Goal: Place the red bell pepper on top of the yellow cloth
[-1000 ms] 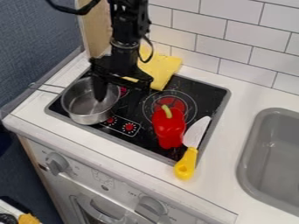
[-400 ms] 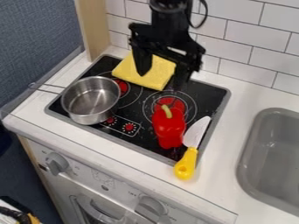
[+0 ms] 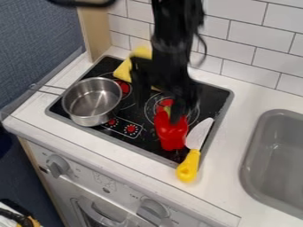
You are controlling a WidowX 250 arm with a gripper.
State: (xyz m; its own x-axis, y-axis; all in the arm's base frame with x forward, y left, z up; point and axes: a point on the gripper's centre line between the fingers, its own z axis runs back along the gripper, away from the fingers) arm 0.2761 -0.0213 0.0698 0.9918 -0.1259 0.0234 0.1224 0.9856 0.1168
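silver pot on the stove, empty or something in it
Empty: the pot shows bare metal across its bottom and inner wall, with nothing in it.

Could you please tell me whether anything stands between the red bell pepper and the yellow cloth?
No loose object visibly does; just the gripper hangs between the pepper and the cloth. The metal pot sits left of that line in the picture.
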